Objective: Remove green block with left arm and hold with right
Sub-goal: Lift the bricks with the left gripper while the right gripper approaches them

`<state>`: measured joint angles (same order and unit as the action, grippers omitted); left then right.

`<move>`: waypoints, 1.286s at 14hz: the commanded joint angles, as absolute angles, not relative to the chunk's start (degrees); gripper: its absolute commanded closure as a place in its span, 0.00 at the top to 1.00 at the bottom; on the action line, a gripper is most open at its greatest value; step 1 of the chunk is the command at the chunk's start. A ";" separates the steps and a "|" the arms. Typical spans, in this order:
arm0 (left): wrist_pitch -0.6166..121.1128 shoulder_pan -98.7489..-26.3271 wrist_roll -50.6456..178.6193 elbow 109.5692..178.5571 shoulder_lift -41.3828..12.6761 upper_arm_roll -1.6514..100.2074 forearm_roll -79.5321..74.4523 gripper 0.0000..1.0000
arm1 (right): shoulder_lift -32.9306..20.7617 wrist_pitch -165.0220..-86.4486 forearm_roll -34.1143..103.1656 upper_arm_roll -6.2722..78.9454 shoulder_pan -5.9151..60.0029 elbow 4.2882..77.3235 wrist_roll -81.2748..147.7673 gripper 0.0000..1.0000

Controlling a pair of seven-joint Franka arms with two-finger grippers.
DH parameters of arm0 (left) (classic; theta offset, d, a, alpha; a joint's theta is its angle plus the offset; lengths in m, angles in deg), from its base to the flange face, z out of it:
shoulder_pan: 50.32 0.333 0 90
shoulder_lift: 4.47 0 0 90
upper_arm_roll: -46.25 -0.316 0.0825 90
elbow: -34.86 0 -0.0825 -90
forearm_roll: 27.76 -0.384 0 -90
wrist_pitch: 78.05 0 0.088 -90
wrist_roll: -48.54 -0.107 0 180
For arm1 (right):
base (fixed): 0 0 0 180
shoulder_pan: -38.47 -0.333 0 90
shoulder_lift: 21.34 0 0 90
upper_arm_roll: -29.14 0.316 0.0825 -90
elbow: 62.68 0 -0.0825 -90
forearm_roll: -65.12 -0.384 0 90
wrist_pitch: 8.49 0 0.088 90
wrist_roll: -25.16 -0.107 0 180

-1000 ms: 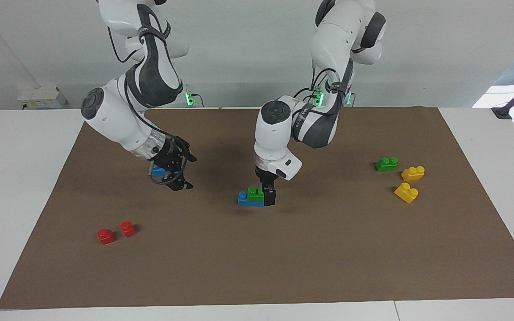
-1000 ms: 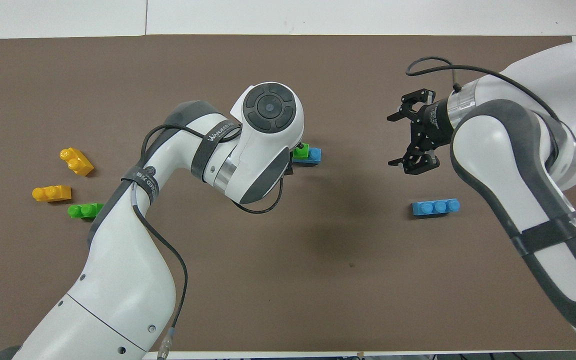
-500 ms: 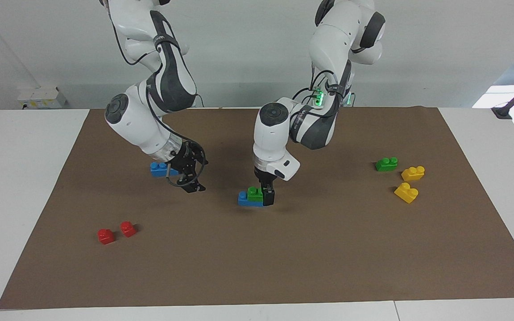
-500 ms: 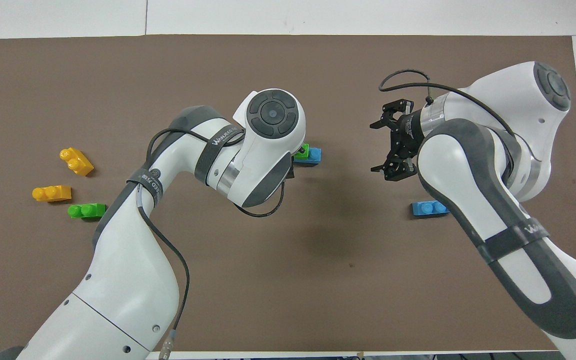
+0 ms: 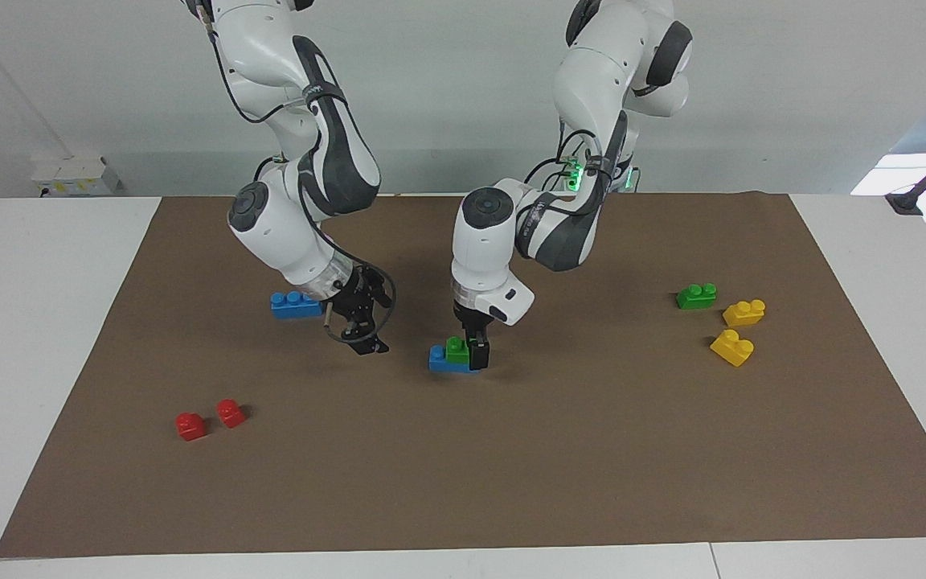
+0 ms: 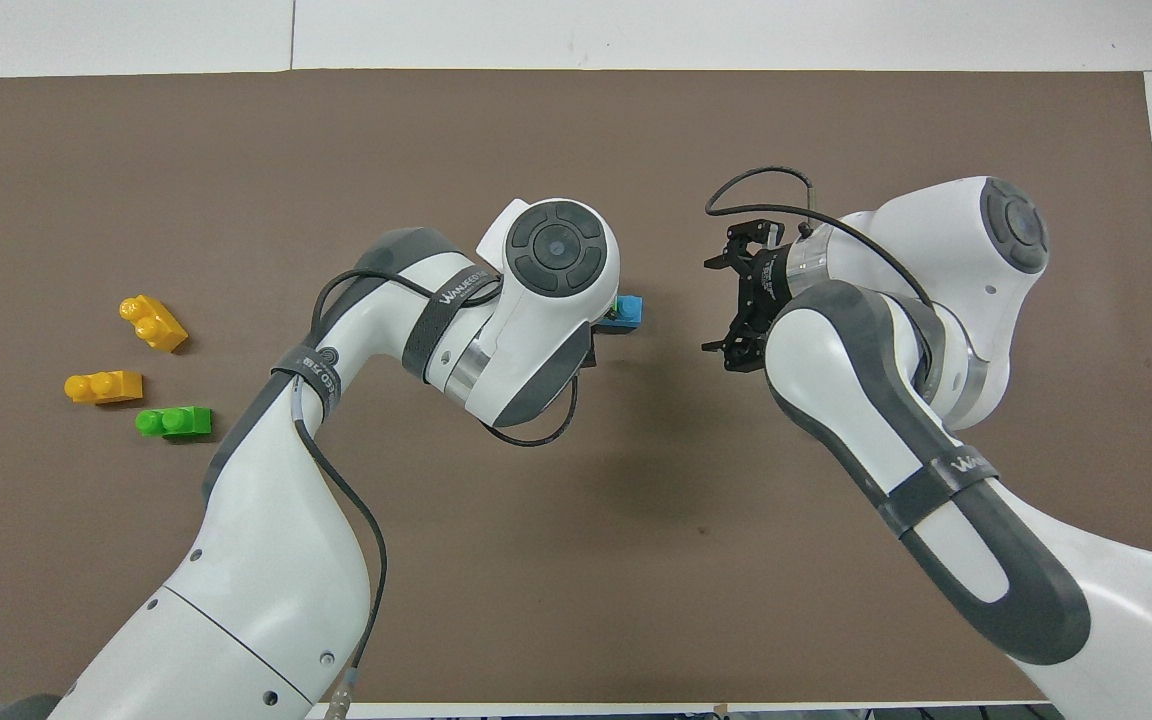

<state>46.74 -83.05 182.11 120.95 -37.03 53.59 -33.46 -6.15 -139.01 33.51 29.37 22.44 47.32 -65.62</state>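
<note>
The green block [image 5: 456, 348] sits on a blue three-stud brick [image 5: 440, 360] near the middle of the brown mat. My left gripper [image 5: 476, 353] is down at the green block, against its end toward the left arm's end of the table. In the overhead view the left wrist hides the green block and only the blue brick's end [image 6: 629, 309] shows. My right gripper [image 5: 362, 331] is open and empty. It hangs well above the mat beside the stack, toward the right arm's end, and also shows in the overhead view [image 6: 716, 306].
A second blue brick [image 5: 296, 305] lies under the right wrist. Another green two-stud brick [image 5: 696, 296] and two yellow bricks [image 5: 744, 312] [image 5: 732, 347] lie toward the left arm's end. Two red blocks [image 5: 190, 425] [image 5: 231, 412] lie toward the right arm's end, farther from the robots.
My right gripper has swung in from over the second blue brick toward the stack, staying open. My left gripper has shifted slightly farther onto the green block. The stack has not moved.
</note>
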 commanded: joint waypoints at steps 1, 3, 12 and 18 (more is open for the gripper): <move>48.43 -84.07 183.90 123.19 -35.76 52.58 -34.71 1.00 | -4.64 -141.55 30.58 29.40 20.90 46.92 -66.51 1.00; 48.34 -84.07 184.07 123.19 -35.76 52.58 -34.80 1.00 | -3.15 -144.53 30.31 29.40 19.49 46.74 -67.03 1.00; 48.34 -84.07 184.07 123.28 -35.58 52.58 -35.50 1.00 | 3.00 -150.96 26.00 29.40 16.76 42.00 -67.48 1.00; 48.43 -84.07 184.07 123.55 -35.49 52.58 -35.50 1.00 | 6.17 -155.87 26.00 29.40 14.57 42.08 -67.21 1.00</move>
